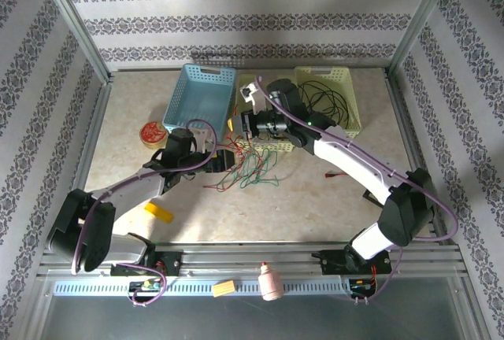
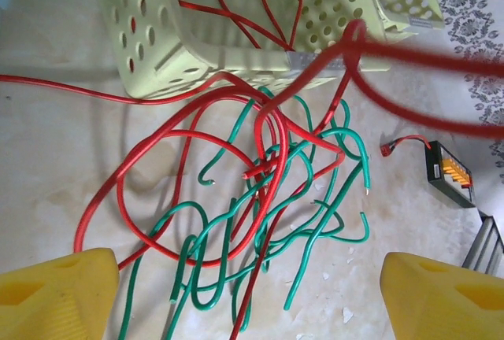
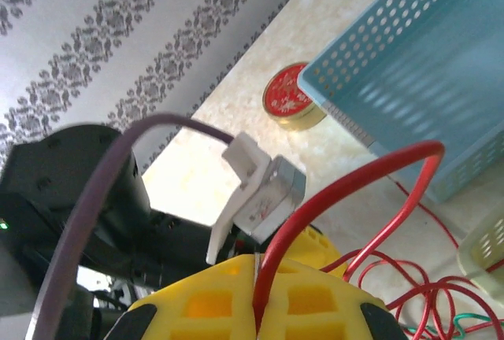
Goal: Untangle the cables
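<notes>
The right gripper (image 3: 256,312) is clamped on one red cable (image 3: 370,175). Its two yellow fingers are pressed together with the strand pinched in the seam between them. From there the strand climbs, arches to the right and drops toward the table.

The left gripper (image 2: 248,301) is spread wide. Its two yellow fingertips (image 2: 55,293) stand far apart at the near corners of its wrist view and hold nothing. It hangs over the knot.

The cables (image 1: 252,168) lie mostly as one tangle on the table's middle, just on the near side of the pale baskets and between the two arms. Two colours are wound together there, red and green. Red makes large loops and green makes tighter bends with several free ends. How many separate strands there are cannot be counted. Some red loops also lie inside the nearer pale basket (image 2: 236,49), and thin black loops (image 1: 331,97) lie in the pale basket (image 1: 356,112) on the right.

There seem to be three baskets at the far side. One is blue (image 1: 201,92) on the left, and two pale yellow-green ones appear to stand side by side to its right.

One round red tin (image 1: 151,131) sits to the left of the blue basket. One yellow block (image 1: 160,212) lies near the left arm. One small black device (image 2: 450,173) with a red lead lies to the right of the tangle. One pink bottle (image 1: 270,281) and one more yellow block (image 1: 224,287) rest on the near rail.
</notes>
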You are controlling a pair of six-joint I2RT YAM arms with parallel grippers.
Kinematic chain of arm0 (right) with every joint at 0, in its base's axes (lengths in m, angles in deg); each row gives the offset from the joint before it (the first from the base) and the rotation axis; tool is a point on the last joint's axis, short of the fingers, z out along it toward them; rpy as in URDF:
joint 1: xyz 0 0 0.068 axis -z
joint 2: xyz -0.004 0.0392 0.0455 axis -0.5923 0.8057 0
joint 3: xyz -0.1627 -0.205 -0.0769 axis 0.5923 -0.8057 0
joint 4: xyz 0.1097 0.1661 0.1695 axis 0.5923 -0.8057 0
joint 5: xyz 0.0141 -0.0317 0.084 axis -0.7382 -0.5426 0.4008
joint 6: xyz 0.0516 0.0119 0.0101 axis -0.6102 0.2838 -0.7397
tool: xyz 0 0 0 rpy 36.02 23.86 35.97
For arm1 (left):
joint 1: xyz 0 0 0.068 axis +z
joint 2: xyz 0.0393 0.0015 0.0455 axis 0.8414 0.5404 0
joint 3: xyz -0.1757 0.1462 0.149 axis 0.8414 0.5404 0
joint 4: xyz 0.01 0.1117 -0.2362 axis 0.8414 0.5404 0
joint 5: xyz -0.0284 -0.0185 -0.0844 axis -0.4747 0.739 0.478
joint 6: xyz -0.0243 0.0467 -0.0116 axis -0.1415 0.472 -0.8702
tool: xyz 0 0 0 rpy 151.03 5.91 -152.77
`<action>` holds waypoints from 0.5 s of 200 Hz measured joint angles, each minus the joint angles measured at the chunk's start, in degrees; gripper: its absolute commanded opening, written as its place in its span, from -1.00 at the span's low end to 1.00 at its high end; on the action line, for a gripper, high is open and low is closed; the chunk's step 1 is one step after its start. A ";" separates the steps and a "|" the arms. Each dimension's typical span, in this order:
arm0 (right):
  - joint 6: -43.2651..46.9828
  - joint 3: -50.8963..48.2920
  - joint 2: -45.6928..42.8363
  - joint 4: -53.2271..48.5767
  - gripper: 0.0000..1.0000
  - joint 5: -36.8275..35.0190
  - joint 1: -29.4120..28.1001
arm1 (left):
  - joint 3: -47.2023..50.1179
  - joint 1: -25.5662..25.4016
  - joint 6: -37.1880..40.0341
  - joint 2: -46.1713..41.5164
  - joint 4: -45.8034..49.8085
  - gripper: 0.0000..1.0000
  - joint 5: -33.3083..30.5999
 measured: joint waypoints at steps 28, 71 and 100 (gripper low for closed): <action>-2.03 -0.02 -1.84 1.64 -1.00 1.01 1.07 | -0.46 -0.09 -0.02 5.38 -3.04 0.67 0.87; -4.24 -0.04 -7.08 3.41 -1.00 1.84 1.79 | -5.03 -0.42 0.02 14.47 -5.27 0.62 0.98; -4.48 0.09 -10.62 4.52 -1.00 1.60 2.67 | -6.97 -0.42 1.16 16.52 -5.09 0.62 0.81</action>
